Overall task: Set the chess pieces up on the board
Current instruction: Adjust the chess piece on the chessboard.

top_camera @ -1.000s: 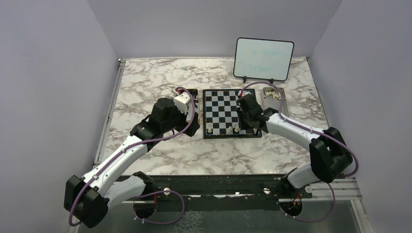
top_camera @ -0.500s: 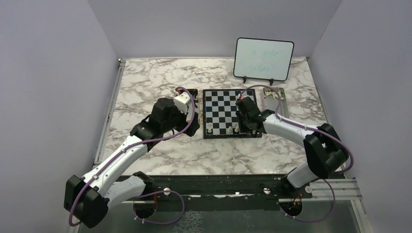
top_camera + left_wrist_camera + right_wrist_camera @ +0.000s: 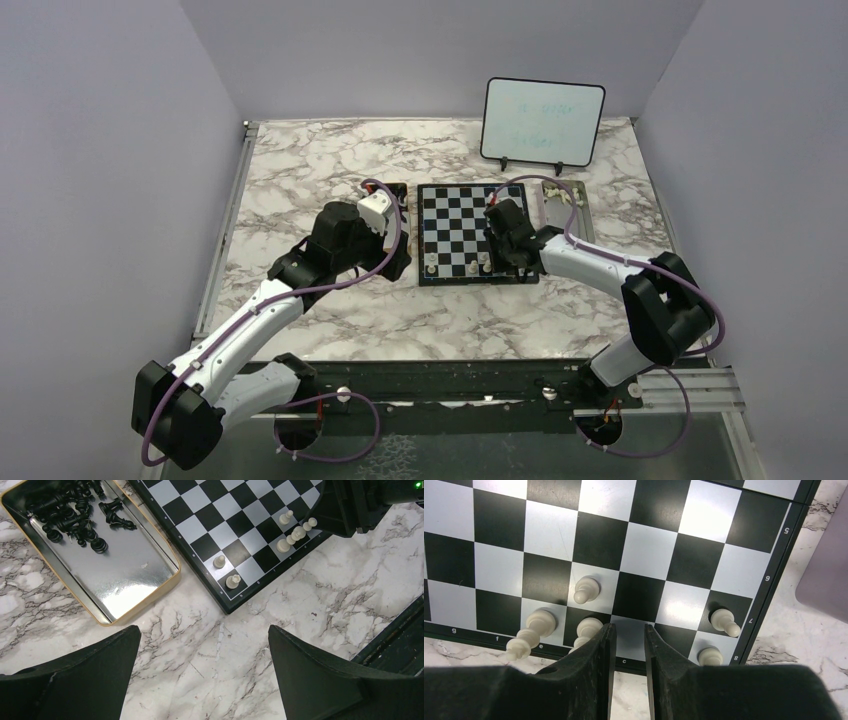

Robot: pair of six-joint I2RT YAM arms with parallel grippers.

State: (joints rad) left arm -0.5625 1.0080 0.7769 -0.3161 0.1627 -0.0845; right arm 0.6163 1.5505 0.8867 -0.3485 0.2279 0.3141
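The right end effector [image 3: 628,628], barely parted and empty, hung between white pieces [image 3: 586,589] at the board's [image 3: 649,550] near edge, where any sideways drift could topple one.

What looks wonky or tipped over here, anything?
Nothing really stands out. The white pieces on the board all stand upright. The black pieces lie in a heap, but inside their tray, not spilled.

The board [image 3: 777,555] has small white marks on its black border: letters g, f, e and c along one edge, numbers 5, 6, 7 and 8 along the adjoining edge. The whiteboard [image 3: 543,122] at the far right carries faint writing, too pale to read.
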